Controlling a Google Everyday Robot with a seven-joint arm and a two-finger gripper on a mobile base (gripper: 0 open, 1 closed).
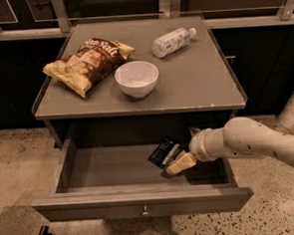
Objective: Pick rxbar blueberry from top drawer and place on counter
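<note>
The top drawer point(142, 199) stands pulled open below the counter point(199, 81). The rxbar blueberry point(163, 152), a small dark bar with pale lettering, sits tilted at the right of the drawer's floor. My gripper point(176, 160) reaches into the drawer from the right, and its tan tip touches or nearly touches the bar's right edge. The pale arm point(258, 142) passes over the drawer's right side. The bar is not held.
On the counter lie a yellow-brown chip bag point(86, 61) at the left, a white bowl point(136, 78) in the middle and a plastic bottle point(171, 41) on its side at the back. The floor is speckled. A dark object point(19, 232) is at the lower left.
</note>
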